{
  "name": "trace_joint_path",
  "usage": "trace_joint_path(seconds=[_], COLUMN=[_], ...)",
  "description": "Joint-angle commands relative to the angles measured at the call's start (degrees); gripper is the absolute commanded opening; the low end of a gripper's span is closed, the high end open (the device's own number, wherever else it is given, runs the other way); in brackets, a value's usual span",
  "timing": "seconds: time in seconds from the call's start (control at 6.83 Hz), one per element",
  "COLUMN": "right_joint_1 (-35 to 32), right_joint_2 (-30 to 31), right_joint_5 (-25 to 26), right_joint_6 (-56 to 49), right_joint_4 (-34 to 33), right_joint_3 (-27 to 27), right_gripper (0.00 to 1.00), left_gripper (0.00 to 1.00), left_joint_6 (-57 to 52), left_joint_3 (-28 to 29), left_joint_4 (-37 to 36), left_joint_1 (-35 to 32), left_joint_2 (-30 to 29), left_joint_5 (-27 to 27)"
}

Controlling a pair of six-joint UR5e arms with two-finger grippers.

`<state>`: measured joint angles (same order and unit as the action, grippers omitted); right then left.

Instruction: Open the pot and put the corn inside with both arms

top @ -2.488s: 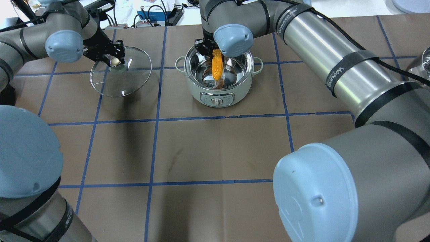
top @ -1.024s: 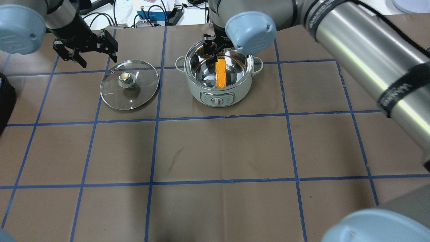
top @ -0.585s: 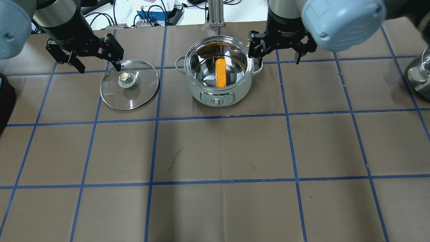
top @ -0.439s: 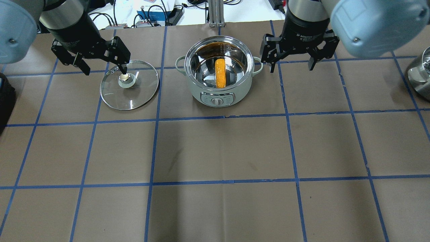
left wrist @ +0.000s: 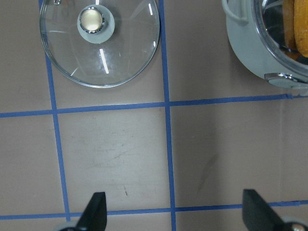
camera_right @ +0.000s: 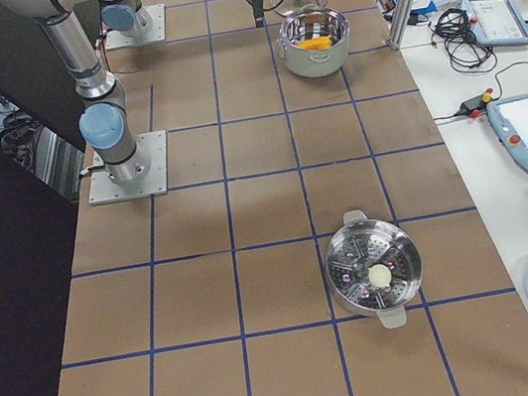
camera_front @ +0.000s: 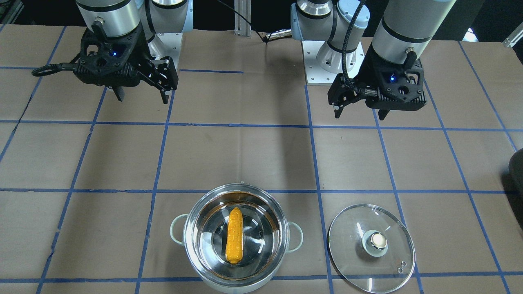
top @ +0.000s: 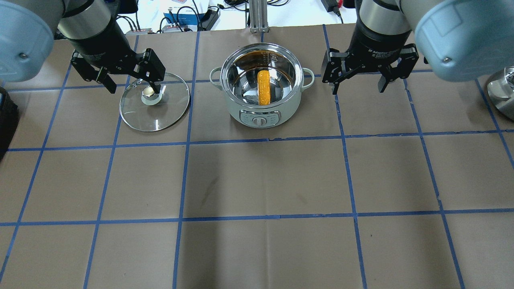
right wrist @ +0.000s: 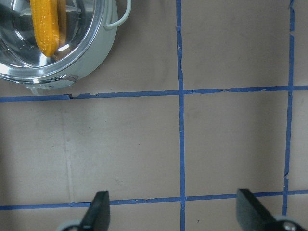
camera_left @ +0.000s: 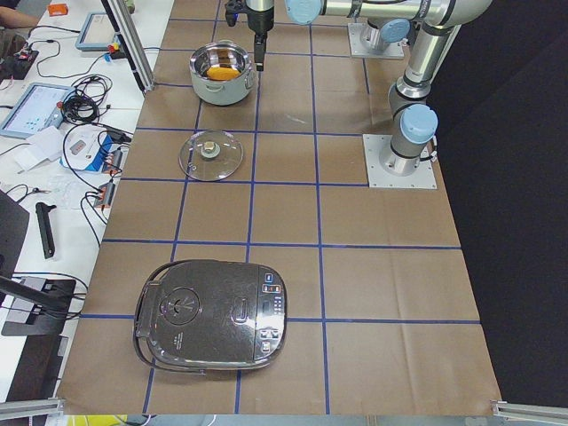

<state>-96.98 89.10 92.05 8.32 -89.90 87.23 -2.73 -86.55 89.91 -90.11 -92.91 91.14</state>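
The shiny steel pot (top: 241, 110) with pale-green handles stands open at the table's far middle and shows at the bottom of the front view (camera_front: 192, 245). The yellow-orange corn (top: 263, 87) lies inside it on the bottom (camera_front: 234, 235) and shows in the right wrist view (right wrist: 44, 26). The glass lid (top: 154, 106) lies flat on the table to the pot's left (camera_front: 359, 253) (left wrist: 110, 48). My left gripper (top: 133, 88) is open and empty, raised above the lid's near side (camera_front: 358, 116). My right gripper (top: 358, 90) is open and empty, raised right of the pot (camera_front: 143, 99).
A black rice cooker (camera_left: 213, 315) sits at the table's left end. A steel steamer pot (camera_right: 375, 276) sits at the right end and shows at the overhead view's right edge (top: 502, 92). Tablets and cables lie on the white bench beyond the table.
My left gripper set the lid down, let go and rose. My right gripper let the corn go in the pot, then moved out to the pot's right. Both are open.
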Motion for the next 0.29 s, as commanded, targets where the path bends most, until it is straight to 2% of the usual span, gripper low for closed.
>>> trace_joint_path(seconds=[0.0, 0.15], right_joint_1=[0.0, 0.0], right_joint_2=[0.1, 0.1], right_joint_5=[-0.2, -0.3], right_joint_6=[-0.1, -0.1], right_joint_4=[0.5, 0.5], right_joint_3=[-0.1, -0.1], right_gripper=[0.99, 0.99], left_gripper=[1.00, 1.00], left_joint_6=[0.0, 0.0], left_joint_3=[0.0, 0.0], left_joint_4=[0.3, 0.3], left_joint_1=[-1.2, -1.4], left_joint_2=[0.1, 0.2], left_joint_5=[0.3, 0.3])
